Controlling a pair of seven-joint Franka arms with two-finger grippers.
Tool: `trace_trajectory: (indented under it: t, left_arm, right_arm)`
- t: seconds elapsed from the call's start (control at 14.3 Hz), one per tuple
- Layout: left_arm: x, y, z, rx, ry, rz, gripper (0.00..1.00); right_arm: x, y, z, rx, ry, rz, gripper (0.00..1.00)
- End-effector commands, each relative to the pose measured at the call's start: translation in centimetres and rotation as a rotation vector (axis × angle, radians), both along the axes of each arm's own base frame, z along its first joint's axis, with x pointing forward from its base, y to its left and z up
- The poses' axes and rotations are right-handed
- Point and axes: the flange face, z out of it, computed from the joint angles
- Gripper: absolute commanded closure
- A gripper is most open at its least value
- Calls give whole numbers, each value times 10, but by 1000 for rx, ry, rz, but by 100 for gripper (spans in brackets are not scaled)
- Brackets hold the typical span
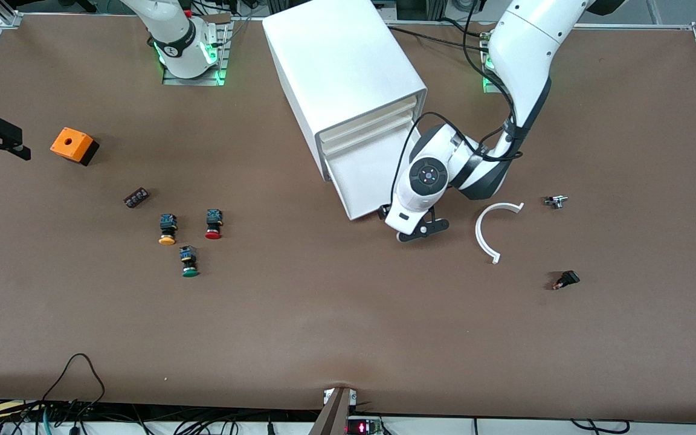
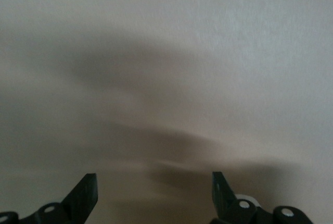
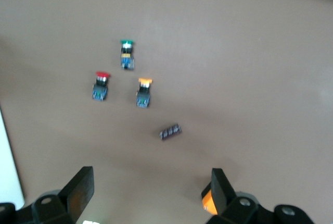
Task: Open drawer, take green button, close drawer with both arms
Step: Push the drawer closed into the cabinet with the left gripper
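Note:
The white cabinet (image 1: pixel 348 78) stands mid-table, and its lowest drawer (image 1: pixel 363 181) is pulled out toward the front camera. My left gripper (image 1: pixel 384 212) is low at the drawer's front corner. It is open (image 2: pixel 154 182), nothing between its fingers, with the bare table top filling the left wrist view. The green-capped button (image 1: pixel 189 261) (image 3: pixel 126 52) lies on the table toward the right arm's end. My right gripper (image 1: pixel 19 148) hangs open (image 3: pixel 151 182) and holds nothing, over that end of the table beside an orange box (image 1: pixel 74 145).
A yellow-capped button (image 1: pixel 167 229) and a red-capped one (image 1: pixel 213 223) lie just farther from the front camera than the green one. A small black part (image 1: pixel 136 197) lies near them. A white curved piece (image 1: pixel 513 208) and two small parts (image 1: pixel 555 201) (image 1: pixel 566 280) lie toward the left arm's end.

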Motion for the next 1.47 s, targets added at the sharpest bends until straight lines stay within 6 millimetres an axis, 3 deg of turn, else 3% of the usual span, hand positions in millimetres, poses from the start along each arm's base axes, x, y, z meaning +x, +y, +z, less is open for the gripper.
trace_trajectory:
  t: [0.0,0.35,0.49,0.63,0.77,1.26,1.4]
  left_arm:
    - [-21,2,19,-7,26,32,3]
    - [-52,-11,32,-6,153,25,3]
    - [-61,-17,25,-3,182,3,3]
    - [-65,-20,20,0,194,0,3]
    - [-73,-25,17,-17,224,16,3]
    - [-102,-43,4,-27,285,-11,3]
    - [-111,-50,-2,-38,315,-13,3]
  right_arm:
    - [-17,-8,1,-9,85,-17,0]
    - [-16,-6,1,-66,84,-4,0]
    - [-17,-11,-1,-46,95,2,0]
    - [-25,-7,9,-31,76,6,0]
    - [-26,-16,13,-12,57,-10,0]
    - [-25,-21,2,-19,21,28,0]
    - [-21,-1,-3,-20,2,56,0]
